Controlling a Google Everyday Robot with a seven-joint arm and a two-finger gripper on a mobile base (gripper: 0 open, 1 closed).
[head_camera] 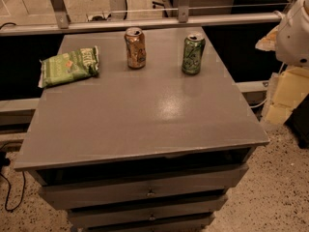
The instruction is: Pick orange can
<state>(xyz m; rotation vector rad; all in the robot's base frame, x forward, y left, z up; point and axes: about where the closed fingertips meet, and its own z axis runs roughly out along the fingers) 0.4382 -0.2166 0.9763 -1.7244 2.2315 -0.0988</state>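
The orange can [135, 48] stands upright near the far edge of the grey cabinet top [145, 115], a little left of the middle. It is orange-copper with pale markings, a silver top and a slight dent. A green can [193, 53] of the same size stands upright to its right, well apart from it. My open gripper is in view. It shows below a white rounded part of my arm [295, 33] at the right edge, beyond the cabinet's right side.
A green snack bag [69, 65] lies flat at the far left of the top. A metal rail [145, 23] runs behind the cabinet. Drawers [145, 190] face the front. My yellow gripper fingers are on the right. Speckled floor lies below.
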